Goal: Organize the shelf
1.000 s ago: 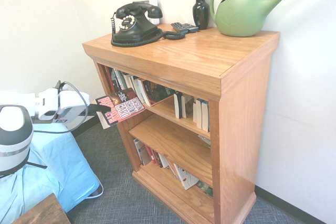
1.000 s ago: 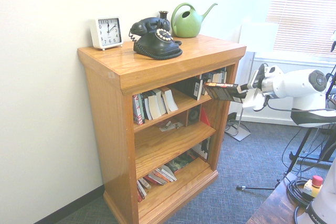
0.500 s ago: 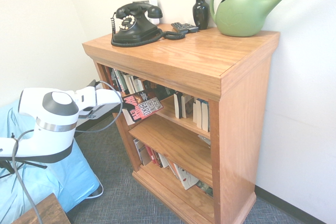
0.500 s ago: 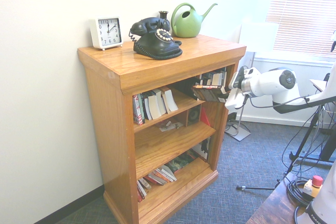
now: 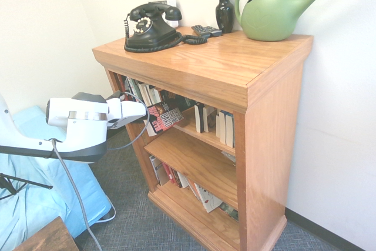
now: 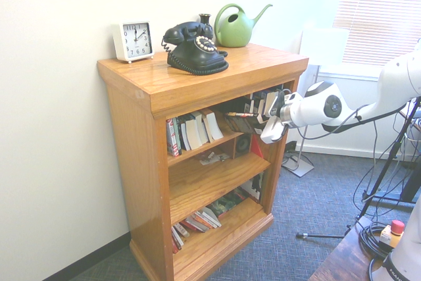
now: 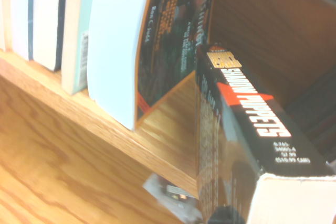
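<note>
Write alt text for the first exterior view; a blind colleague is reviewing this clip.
A white robot arm's gripper holds a black-and-red paperback at the top tier of an orange-brown wooden shelf partly filled with books. On top stand a black rotary telephone, a dark vase and a green watering can.

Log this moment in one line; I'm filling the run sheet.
phase: placing | pincer: shut on book | book: at top-tier opening of shelf | released: not yet

Two wide cameras look down at the shelf [image 5: 235,86] from opposite front corners (both catch my arm); my wrist camera sits close against the upper tier's books [image 7: 113,45].
</note>
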{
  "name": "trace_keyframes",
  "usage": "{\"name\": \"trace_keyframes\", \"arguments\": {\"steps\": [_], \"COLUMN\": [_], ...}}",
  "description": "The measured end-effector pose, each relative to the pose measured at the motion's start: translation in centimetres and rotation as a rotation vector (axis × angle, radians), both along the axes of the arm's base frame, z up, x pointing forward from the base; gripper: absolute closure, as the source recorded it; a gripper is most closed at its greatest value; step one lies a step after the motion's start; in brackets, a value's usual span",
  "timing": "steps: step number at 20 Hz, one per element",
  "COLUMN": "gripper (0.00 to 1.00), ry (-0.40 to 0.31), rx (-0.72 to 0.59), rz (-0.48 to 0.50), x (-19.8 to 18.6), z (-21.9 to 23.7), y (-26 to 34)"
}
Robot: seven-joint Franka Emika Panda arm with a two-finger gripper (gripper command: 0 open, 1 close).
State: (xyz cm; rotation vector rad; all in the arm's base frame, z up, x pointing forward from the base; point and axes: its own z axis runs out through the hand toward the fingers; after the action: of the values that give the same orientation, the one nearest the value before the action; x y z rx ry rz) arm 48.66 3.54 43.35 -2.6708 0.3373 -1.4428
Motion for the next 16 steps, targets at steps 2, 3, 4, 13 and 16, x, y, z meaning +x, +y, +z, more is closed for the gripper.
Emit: {"name": "trace_keyframes", "arguments": {"steps": [2, 3, 4, 13, 16], "gripper": [1.0, 1.0, 1.0, 1.0, 1.0], "ry": [0.013, 0.016, 0.016, -0.04, -0.057], "rx": [0.043, 0.065, 0.081, 0.101, 0.081], "rz": [-0.002, -0.003, -0.003, 0.026, 0.026], "x": [0.5, 0.8, 1.1, 2.6, 3.6], "z": [-0.2, -0.1, 0.0, 1.0, -0.6], "y": [-0.1, -0.1, -0.1, 2.3, 3.3]}}
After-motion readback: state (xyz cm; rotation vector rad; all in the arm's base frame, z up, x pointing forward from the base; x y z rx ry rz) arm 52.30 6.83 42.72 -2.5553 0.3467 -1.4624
